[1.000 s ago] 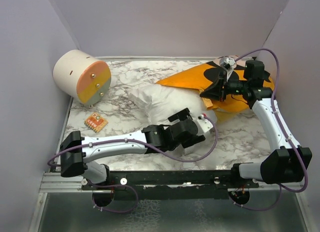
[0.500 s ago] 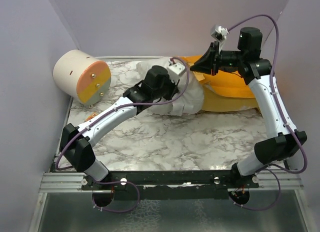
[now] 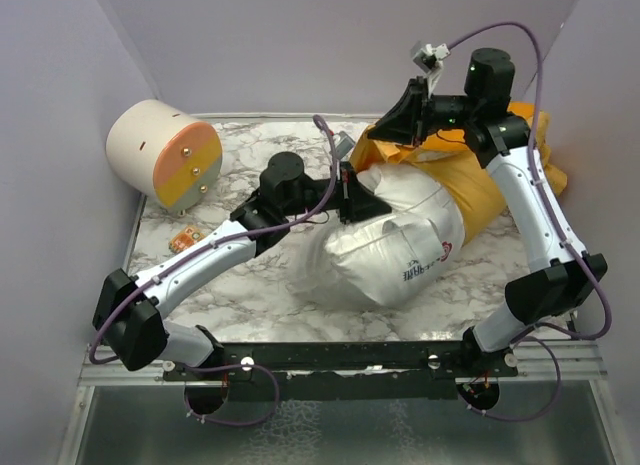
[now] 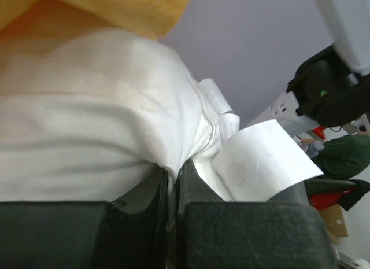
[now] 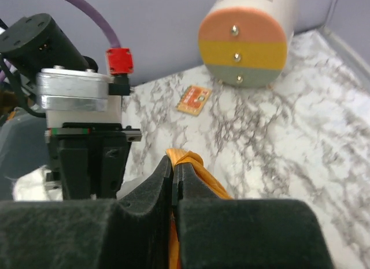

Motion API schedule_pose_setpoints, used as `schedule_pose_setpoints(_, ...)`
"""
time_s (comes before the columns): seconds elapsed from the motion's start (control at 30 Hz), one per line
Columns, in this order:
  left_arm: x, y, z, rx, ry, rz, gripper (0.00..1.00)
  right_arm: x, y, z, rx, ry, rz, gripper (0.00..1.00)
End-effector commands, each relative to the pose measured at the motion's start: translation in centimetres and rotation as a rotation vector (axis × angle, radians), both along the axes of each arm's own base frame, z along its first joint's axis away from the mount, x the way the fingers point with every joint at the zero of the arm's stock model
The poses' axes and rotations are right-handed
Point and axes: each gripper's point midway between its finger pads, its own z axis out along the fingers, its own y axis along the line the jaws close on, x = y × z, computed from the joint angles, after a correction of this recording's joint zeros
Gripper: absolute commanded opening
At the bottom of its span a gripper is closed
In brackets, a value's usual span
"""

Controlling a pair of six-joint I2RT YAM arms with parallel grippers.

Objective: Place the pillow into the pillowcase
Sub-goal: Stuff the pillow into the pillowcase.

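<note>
The plump white pillow [image 3: 385, 255] lies mid-table, its printed label [image 3: 425, 260] facing up. Its far end lies at the mouth of the orange pillowcase [image 3: 490, 180], which bunches at the back right. My left gripper [image 3: 372, 207] is shut on a fold at the pillow's far edge. In the left wrist view a pinch of white pillow [image 4: 87, 118] sits between the left gripper's [image 4: 172, 173] jaws, with the pillowcase [image 4: 115, 8] above. My right gripper [image 3: 376, 135] is raised at the back, shut on the pillowcase's rim; the right wrist view shows the right gripper [image 5: 173, 165] clamping the pillowcase [image 5: 191, 162].
A cream cylinder with an orange and yellow end [image 3: 165, 153] lies at the back left. A small orange card [image 3: 183, 241] rests on the marble table [image 3: 240, 295] near it. Lilac walls close in the back and both sides.
My left gripper closed on the pillow and now holds it against the pillowcase mouth. The right gripper lifted the pillowcase's rim off the table.
</note>
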Motion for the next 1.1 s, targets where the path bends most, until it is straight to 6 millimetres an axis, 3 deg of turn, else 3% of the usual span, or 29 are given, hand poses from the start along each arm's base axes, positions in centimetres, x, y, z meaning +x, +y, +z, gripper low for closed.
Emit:
schedule_pose_setpoints(0.0, 2.6, 2.9, -4.2, -0.099, 0.168, 0.064, 0.0, 0.9, 1.2, -3.8, -0.022, -0.008, 0.042, 0.0)
schedule_pose_setpoints(0.1, 5.0, 6.2, -8.6, -0.103, 0.276, 0.181, 0.0, 0.4, 1.2, -6.4, -0.032, 0.022, 0.074, 0.03)
schedule_pose_setpoints(0.17, 6.4, 8.0, -11.4, -0.08, 0.316, 0.258, 0.0, -0.5, 1.1, -6.7, -0.023, 0.021, 0.109, 0.15)
schedule_pose_setpoints(0.27, 8.0, 10.0, -14.1, -0.076, 0.358, 0.323, 0.0, -1.7, 0.8, -5.2, -0.025, -0.042, 0.138, 0.39)
schedule_pose_setpoints(0.43, 9.4, 11.7, -15.9, -0.072, 0.359, 0.357, 0.0, -4.5, -1.4, -1.8, -0.057, -0.227, 0.081, 0.79)
schedule_pose_setpoints(0.53, 9.6, 12.0, -16.2, -0.059, 0.339, 0.356, 0.0, -4.9, -4.3, -2.9, -0.102, -0.289, -0.054, 0.89)
schedule_pose_setpoints(0.77, 9.1, 12.0, -16.3, -0.044, 0.309, 0.322, 0.0, 0.0, -11.5, -12.6, -0.38, -0.245, -0.545, 0.89)
schedule_pose_setpoints(0.87, 8.9, 11.9, -16.1, -0.046, 0.303, 0.309, 0.0, 1.2, -13.7, -14.4, -0.439, -0.243, -0.677, 0.83)
schedule_pose_setpoints(1.07, 8.5, 11.9, -16.0, -0.046, 0.301, 0.303, 0.0, 2.6, -14.8, -16.3, -0.471, -0.235, -0.749, 0.58)
